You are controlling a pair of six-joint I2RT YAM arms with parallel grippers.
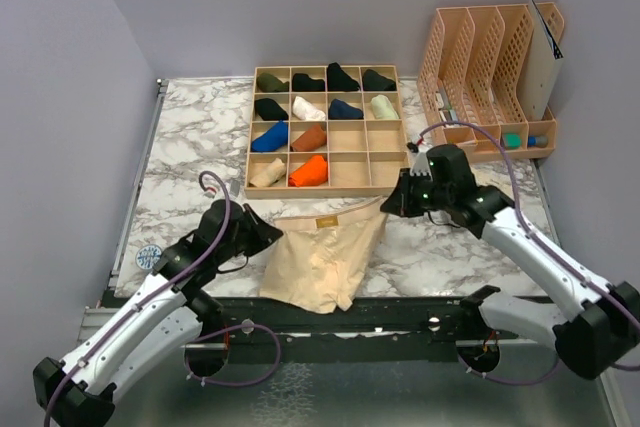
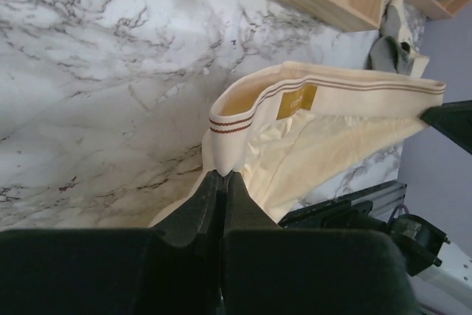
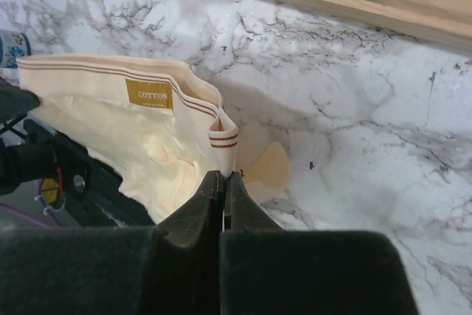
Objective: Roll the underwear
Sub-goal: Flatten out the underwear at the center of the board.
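Note:
The pale beige underwear [image 1: 322,255] is stretched between both grippers above the marble table, its legs hanging toward the near edge. It has a waistband with thin brown stripes and a gold label [image 2: 297,99]. My left gripper [image 1: 268,234] is shut on the waistband's left corner [image 2: 226,158]. My right gripper [image 1: 392,204] is shut on the waistband's right corner [image 3: 225,142]. The beige cloth also shows in the right wrist view [image 3: 133,138]. A grey garment with a cream band [image 2: 397,38] lies partly in view by the tray corner in the left wrist view.
A wooden compartment tray [image 1: 386,182] with several rolled garments stands behind the underwear. A peach file rack [image 1: 490,67] stands at the back right. A black rail [image 1: 400,312] runs along the near table edge.

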